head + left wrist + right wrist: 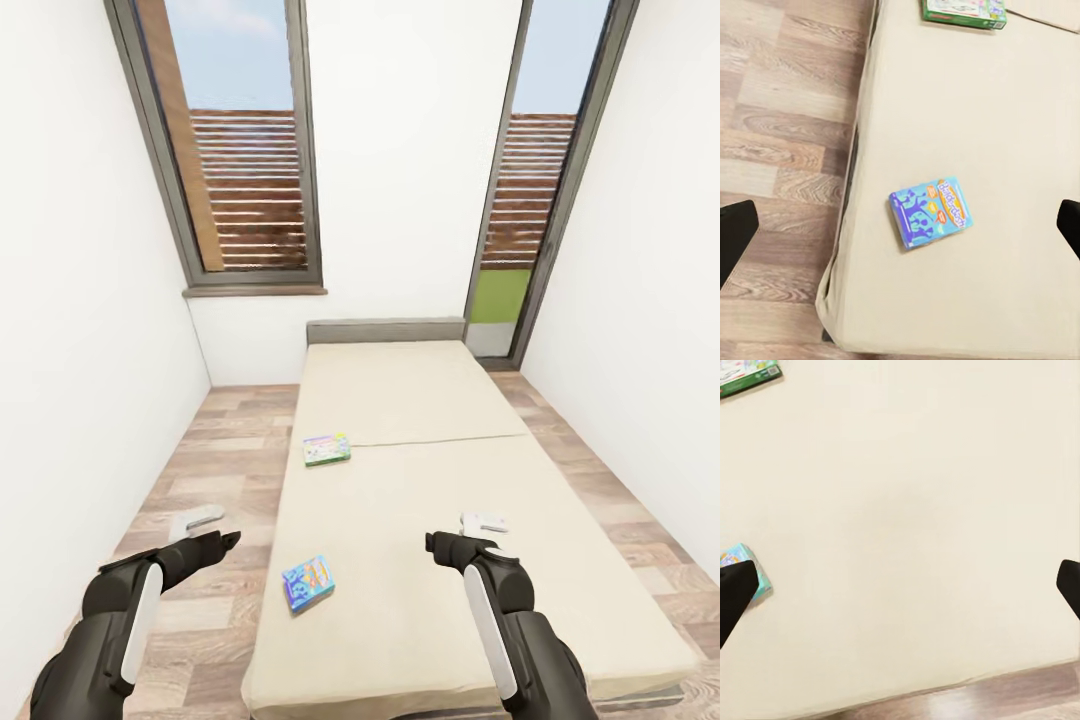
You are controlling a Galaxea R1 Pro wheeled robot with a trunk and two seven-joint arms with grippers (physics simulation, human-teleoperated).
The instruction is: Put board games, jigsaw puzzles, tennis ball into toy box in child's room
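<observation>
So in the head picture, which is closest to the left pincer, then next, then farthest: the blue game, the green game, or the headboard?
1. Blue game, on the bed's near left edge, beside the left pincer.
2. Green game, farther up the left edge.
3. Headboard, at the far end by the wall.

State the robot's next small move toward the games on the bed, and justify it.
Probably move the base a little closer to the blue board game, the nearer of two on the bed. It lies near the bed's left edge, while the green-edged game sits farther away.
</observation>
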